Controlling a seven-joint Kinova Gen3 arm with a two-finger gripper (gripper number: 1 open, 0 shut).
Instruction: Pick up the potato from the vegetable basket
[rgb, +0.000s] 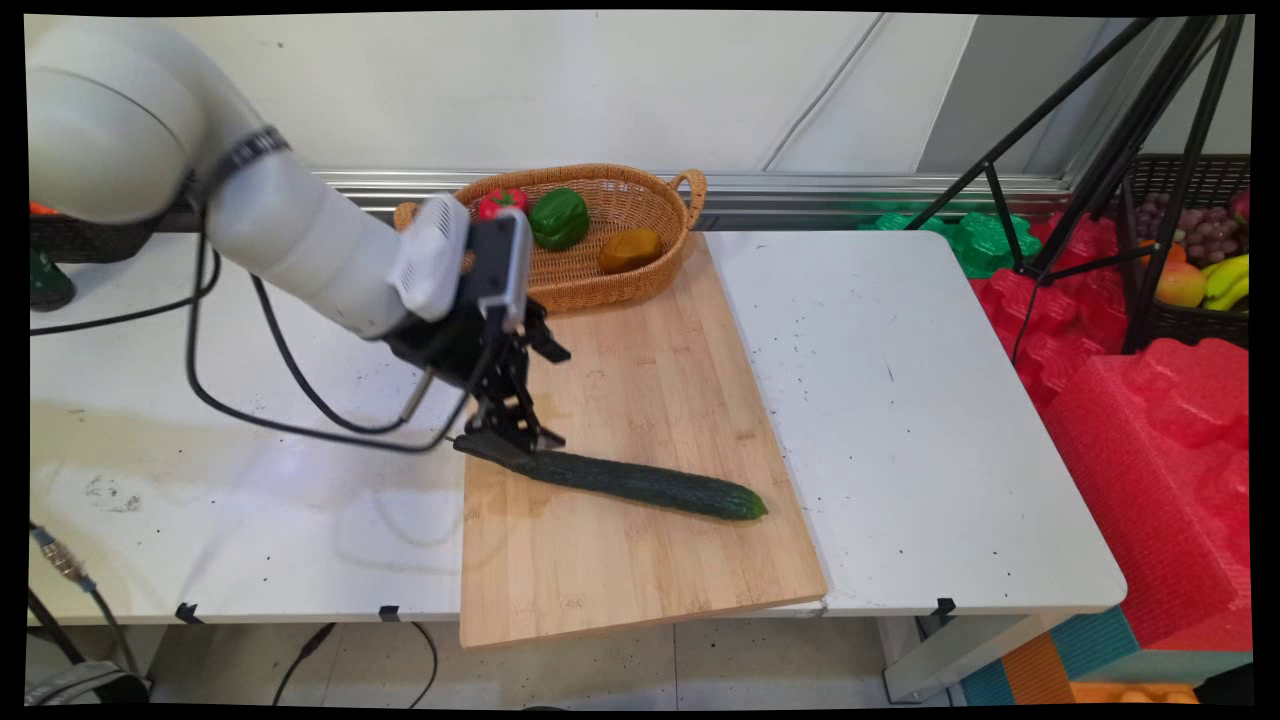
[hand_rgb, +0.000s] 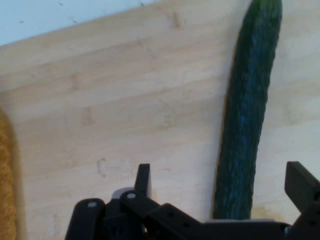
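A long dark green cucumber (rgb: 640, 483) lies on the wooden cutting board (rgb: 660, 370), running from the board's left edge toward its lower right. My gripper (rgb: 510, 435) is low over the cucumber's left end. In the hand view the gripper (hand_rgb: 220, 175) is open. The cucumber (hand_rgb: 245, 125) runs up between the two fingers, closer to the right finger (hand_rgb: 299, 181) than to the left one (hand_rgb: 143, 179), and gaps show on both sides.
A wicker basket (rgb: 655, 205) stands at the board's far end, holding a red tomato (rgb: 502, 201), a green pepper (rgb: 559, 217) and a brown-yellow fruit (rgb: 630, 250). A black tripod (rgb: 1100, 170), red foam (rgb: 1150, 430) and a fruit crate (rgb: 1200, 260) stand right of the table.
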